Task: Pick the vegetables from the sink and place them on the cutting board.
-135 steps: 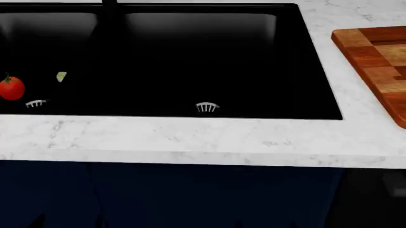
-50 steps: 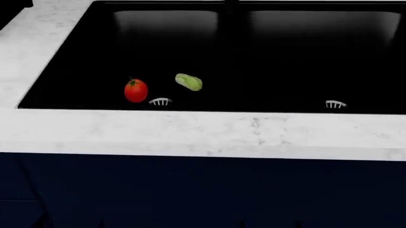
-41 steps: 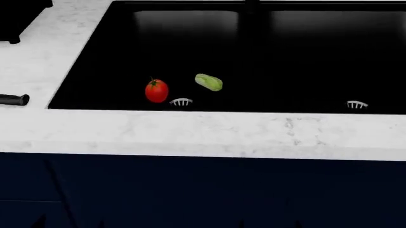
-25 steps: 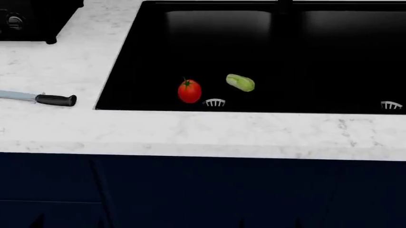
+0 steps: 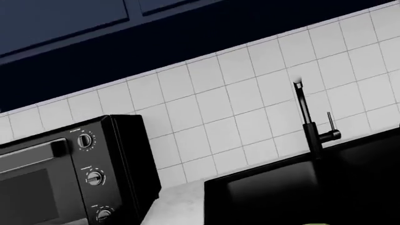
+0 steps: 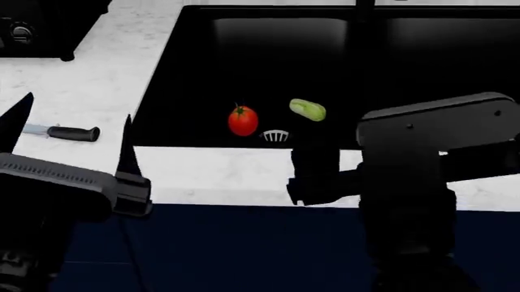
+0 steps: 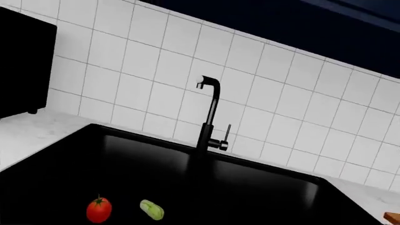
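Knife (image 6: 63,132) shows only in head view, faucet (image 7: 210,116) in wrist views.

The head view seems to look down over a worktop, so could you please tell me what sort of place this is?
Most likely a home kitchen: a black double-basin sink set in a white marble-look countertop, a black faucet against a white tiled backsplash, and a countertop oven beside it.

1. Flat, even render light; the grippers are blurred in the head view.
2. The sink (image 6: 195,73) reads near-black, faint sheen on its back wall.
3. The tomato (image 6: 243,120) shows glossy highlights.
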Robot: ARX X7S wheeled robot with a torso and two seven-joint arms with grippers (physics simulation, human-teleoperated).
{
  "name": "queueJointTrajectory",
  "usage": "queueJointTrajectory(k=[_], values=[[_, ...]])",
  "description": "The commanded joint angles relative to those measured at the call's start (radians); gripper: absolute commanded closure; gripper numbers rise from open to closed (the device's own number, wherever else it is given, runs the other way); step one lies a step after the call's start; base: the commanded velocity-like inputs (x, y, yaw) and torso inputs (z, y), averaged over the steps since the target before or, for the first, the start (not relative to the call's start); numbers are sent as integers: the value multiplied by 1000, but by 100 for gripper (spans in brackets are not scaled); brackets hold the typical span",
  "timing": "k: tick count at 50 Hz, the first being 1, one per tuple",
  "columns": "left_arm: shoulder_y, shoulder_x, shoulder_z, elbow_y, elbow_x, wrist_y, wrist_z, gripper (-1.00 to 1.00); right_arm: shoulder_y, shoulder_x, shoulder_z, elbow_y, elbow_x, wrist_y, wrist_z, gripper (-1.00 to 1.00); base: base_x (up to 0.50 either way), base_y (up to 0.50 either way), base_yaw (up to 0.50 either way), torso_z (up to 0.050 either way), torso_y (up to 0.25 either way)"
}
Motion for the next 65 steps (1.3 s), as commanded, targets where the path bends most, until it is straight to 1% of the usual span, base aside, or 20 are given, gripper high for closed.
queueJointTrajectory(k=[1, 6, 11, 15, 20, 22, 24, 25, 26, 31, 32, 33, 36, 38, 41, 43, 49, 54, 57, 65], values=[[-340, 27, 27, -187, 9, -145, 101, -100, 264, 46, -53, 275, -9, 23, -103, -100, 0, 0, 0, 50, 0], [-428, 35, 68, -400, 14, -29, 99, -100, 312, 67, -115, 480, -34, -90, -139, -100, 0, 0, 0, 50, 0], [-503, 40, 83, -629, 5, 53, 105, -100, 415, 73, -205, 734, -49, -175, -219, -100, 0, 0, 0, 50, 0], [-536, 36, 101, -722, 10, 95, 108, -100, 469, 68, -255, 888, -68, -236, -256, -100, 0, 0, 0, 50, 0], [-538, 34, 103, -767, 6, 88, 106, -100, 522, 46, -256, 1054, -71, -306, -274, -100, 0, 0, 0, 50, 0], [-557, 43, 89, -832, 0, 102, 87, -100, 574, 33, -260, 1159, -85, -335, -270, -100, 0, 0, 0, 50, 0], [-593, 60, 54, -919, -21, 99, 61, -100, 637, 17, -284, 1303, -109, -393, -277, -100, 0, 0, 0, 50, 0], [-621, 69, 35, -985, -32, 100, 49, -100, 685, -2, -266, 1400, -106, -407, -264, -100, 0, 0, 0, 50, 0], [-632, 73, 18, -1001, -47, 104, 47, -100, 725, -17, -262, 1502, -116, -443, -246, -100, 0, 0, 0, 0, 0], [-677, 71, 27, -1147, -37, 164, 25, -100, 851, -105, -247, 1980, -120, -688, -222, -100, 0, 0, 0, 0, 0], [-686, 71, 30, -1185, -35, 185, 21, -100, 865, -115, -248, 2031, -123, -717, -221, -100, 0, 0, 0, 0, 0], [-700, 73, 29, -1229, -35, 198, 14, -100, 864, -116, -245, 2036, -122, -714, -215, -100, 0, 0, 0, 0, 0], [-689, 64, 28, -1212, -35, 192, 8, -100, 851, -115, -262, 2006, -137, -763, -240, -100, 215, 0, 0, 0, 0], [-669, 54, 34, -1174, -32, 175, 12, -100, 831, -104, -267, 1925, -136, -707, -255, -100, 500, 0, 0, 0, 0], [-668, 48, 33, -1187, -36, 188, 11, -100, 765, -58, -266, 1690, -125, -559, -267, -100, 500, 0, 0, 0, 0], [-682, 50, 34, -1218, -37, 204, 10, -100, 738, -38, -269, 1607, -124, -506, -268, -100, 500, 0, 0, 0, 0], [-726, 63, 38, -1325, -45, 275, 11, -100, 665, -6, -229, 1441, -101, -412, -230, -100, 500, 0, 0, 0, 0], [-779, 87, 51, -1478, -49, 372, 18, -100, 609, 15, -196, 1305, -81, -335, -201, -100, 500, 0, 0, 0, 0], [-807, 98, 57, -1542, -48, 405, 16, -100, 593, 25, -191, 1269, -77, -316, -197, -100, 500, 0, 0, 0, 0], [-815, 96, 75, -1536, -45, 393, 25, -100, 583, 41, -208, 1235, -69, -278, -225, -100, 500, 0, 0, 0, 0]])
